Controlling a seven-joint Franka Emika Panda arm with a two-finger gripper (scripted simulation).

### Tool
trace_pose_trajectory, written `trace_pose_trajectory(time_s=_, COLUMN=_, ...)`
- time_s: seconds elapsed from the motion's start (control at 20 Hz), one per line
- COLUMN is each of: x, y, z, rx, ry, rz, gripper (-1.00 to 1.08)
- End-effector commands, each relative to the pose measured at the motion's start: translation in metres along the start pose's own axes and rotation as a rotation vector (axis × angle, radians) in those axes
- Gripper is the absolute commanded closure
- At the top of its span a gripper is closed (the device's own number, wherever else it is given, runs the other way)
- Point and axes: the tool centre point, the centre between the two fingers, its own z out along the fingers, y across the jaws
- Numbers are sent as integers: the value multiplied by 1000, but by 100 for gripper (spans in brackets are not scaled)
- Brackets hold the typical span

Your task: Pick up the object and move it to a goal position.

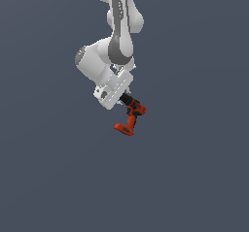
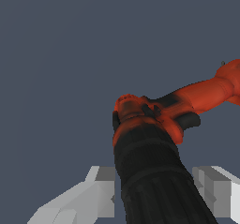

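The object is a small red-orange drill with a black chuck, hanging off the grey ground in the exterior view. My gripper is shut on the object's black chuck end, so the handle and blocky red base point down and away from the hand. In the wrist view the black chuck fills the space between my two white fingers, and the object's red body and handle stretch away from the camera. No goal position shows in either view.
A plain, flat dark grey-blue surface fills both views. The white arm comes down from the top of the exterior view.
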Motion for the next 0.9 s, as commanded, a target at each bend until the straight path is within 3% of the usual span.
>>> trace_pose_trajectory(time_s=0.0, x=5, y=-17, z=-9, rx=-2, ry=1, rz=-1, gripper=108)
trace_pose_trajectory(time_s=0.45, x=20, y=-74, z=-38, rx=1, ry=3, rz=-3, gripper=108)
trace_pose_trajectory(time_s=0.85, x=30, y=-106, z=-55, rx=4, ry=5, rz=-4, gripper=108)
